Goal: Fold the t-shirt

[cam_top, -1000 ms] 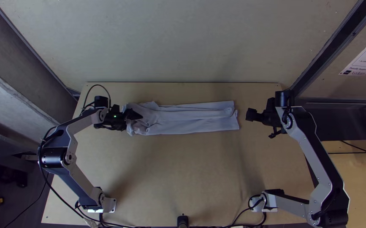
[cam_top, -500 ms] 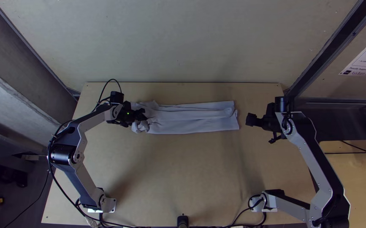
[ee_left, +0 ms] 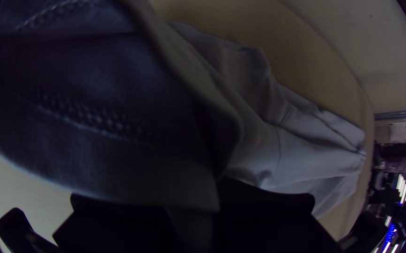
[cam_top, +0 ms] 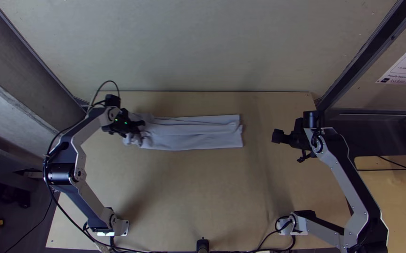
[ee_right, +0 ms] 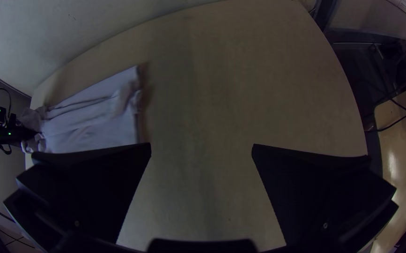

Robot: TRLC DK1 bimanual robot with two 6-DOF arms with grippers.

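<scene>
The left hand (cam_top: 139, 125) grips the bunched left end of the shirt (cam_top: 191, 135), fabric pinched between its fingers. In the last half second it slides left, and the shirt's straight right end shifts left too. The shirt is still a long, narrow strip left to right, toward the far side of the worktop (cam_top: 188, 197). This looks like a drag to straighten or place it, with a shortening fold probably still to come. The left arm bends outward, its hand pointing right. Well apart, the right hand (ee_right: 202, 146) points left, fingers wide and empty.
</scene>
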